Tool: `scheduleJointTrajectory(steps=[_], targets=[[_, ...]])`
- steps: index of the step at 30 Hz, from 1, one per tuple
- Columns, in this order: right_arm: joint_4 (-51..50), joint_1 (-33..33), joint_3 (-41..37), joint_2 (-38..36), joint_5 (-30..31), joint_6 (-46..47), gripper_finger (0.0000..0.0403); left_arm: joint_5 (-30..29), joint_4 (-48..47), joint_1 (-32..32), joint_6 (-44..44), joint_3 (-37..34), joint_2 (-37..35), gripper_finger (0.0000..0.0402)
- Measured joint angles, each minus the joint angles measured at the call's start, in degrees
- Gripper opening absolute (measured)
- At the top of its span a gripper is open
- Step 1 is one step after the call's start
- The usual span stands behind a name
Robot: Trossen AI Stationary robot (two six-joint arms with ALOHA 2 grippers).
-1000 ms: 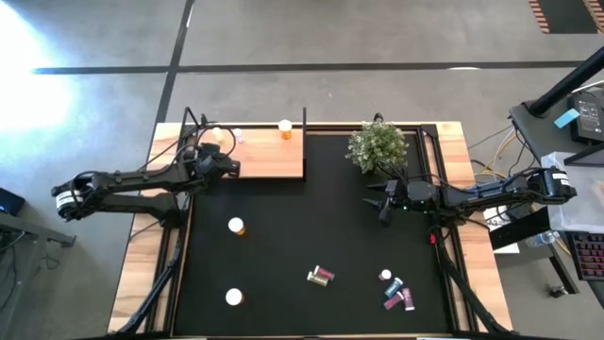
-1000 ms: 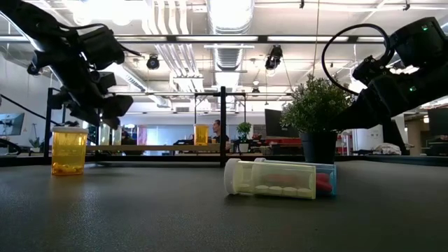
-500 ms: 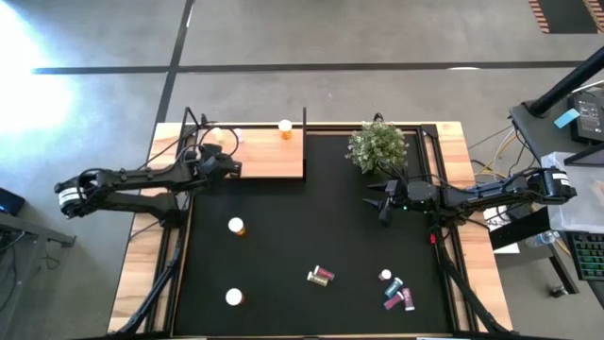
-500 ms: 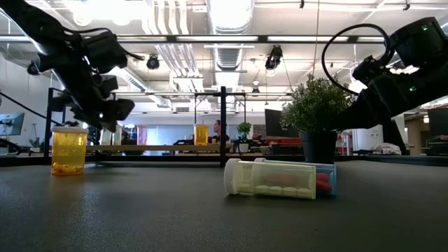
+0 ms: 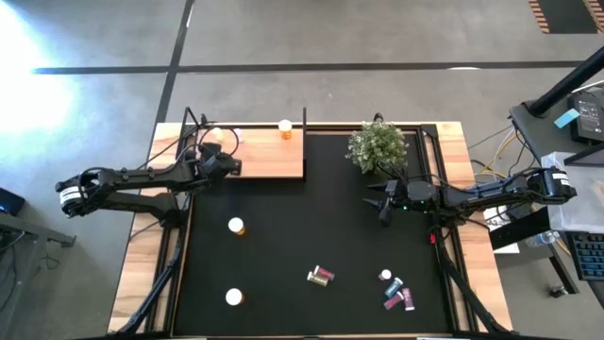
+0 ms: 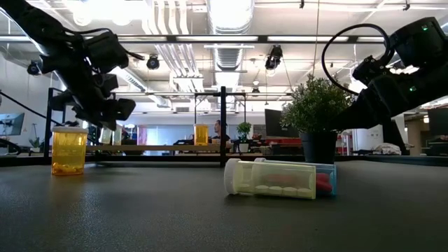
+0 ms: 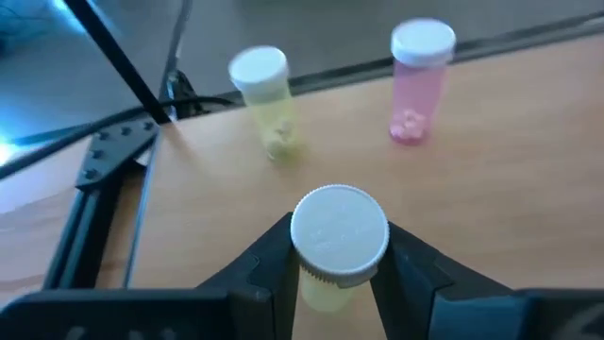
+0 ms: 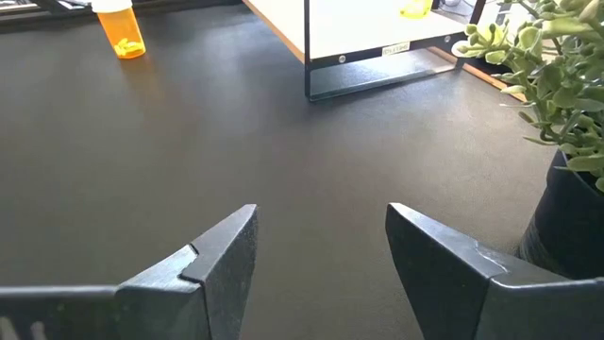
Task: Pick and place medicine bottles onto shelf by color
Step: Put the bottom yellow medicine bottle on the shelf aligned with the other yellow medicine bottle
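Yellowish bottle [image 7: 338,247], white cap, stands upright on the shelf [image 7: 491,203], left claw [image 7: 335,274] clamped on it. To do this well: keep it plumb and clear of the yellow bottle [image 7: 264,99] and pink bottle [image 7: 418,80] beyond. Right claw [image 8: 321,250] hangs parted, empty, over the counter's black mat [image 5: 283,236] near the plant [image 5: 377,146]. Open office behind, ducts overhead.

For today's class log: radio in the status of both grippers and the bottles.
Left gripper shut on yellowish bottle over shelf. Right gripper open, idle beside plant. Nothing blocking.
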Motion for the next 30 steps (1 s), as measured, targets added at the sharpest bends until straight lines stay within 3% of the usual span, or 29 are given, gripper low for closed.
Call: scheduleJointTrajectory(steps=[10, 30], targets=[[0.0, 0.0, 0.0, -0.01, 0.01, 0.0, 0.0224, -6.5, 3.48, 0.11, -0.17, 0.0, 1.41, 0.0091], [0.0, 0.01, 0.01, -0.01, -0.01, -0.01, 0.0224, -10.71, 9.14, 0.52, -6.09, -0.02, 11.67, 0.0091]])
